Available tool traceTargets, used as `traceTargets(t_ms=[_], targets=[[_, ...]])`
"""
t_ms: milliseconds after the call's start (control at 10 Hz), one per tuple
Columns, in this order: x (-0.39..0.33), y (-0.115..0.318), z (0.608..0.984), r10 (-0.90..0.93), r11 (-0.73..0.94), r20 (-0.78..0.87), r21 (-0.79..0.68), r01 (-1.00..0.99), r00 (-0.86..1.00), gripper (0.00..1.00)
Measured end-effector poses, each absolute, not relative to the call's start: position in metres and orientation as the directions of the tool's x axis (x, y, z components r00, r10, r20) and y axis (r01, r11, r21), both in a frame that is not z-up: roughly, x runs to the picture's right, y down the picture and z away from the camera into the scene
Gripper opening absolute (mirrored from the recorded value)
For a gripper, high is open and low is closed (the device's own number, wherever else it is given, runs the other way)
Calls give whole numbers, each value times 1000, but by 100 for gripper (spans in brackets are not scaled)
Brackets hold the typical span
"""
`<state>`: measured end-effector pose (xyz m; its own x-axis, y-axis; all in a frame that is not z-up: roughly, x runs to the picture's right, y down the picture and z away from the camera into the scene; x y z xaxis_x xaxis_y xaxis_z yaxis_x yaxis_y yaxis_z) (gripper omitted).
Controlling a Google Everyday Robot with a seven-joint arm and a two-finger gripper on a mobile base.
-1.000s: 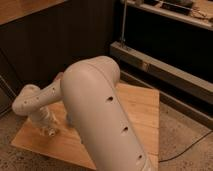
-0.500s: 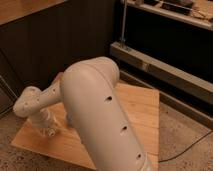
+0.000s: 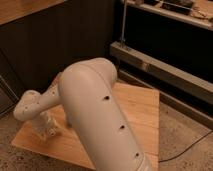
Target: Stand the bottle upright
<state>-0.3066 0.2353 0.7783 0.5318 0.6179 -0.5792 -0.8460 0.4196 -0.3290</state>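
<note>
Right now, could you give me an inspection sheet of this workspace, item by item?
surface: wooden table, largely covered by the robot arm.
job's things: bottle partly visible at the gripper.
clutter: nothing seen.
grippers: gripper down at the table's left end in the view, open, nothing visibly held.
cables: dark cable on the floor at right.
surroundings: speckled floor, dark wall, metal rail behind.

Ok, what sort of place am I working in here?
Probably a lab or workshop: wooden table, speckled floor, metal rack behind. The gripper hangs low over the table, left in view.
</note>
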Motion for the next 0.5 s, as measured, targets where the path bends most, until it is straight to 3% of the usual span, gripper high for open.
traceTargets(t_ms=[500], targets=[[-308, 236, 781, 619, 423, -567, -342, -839, 543, 65]])
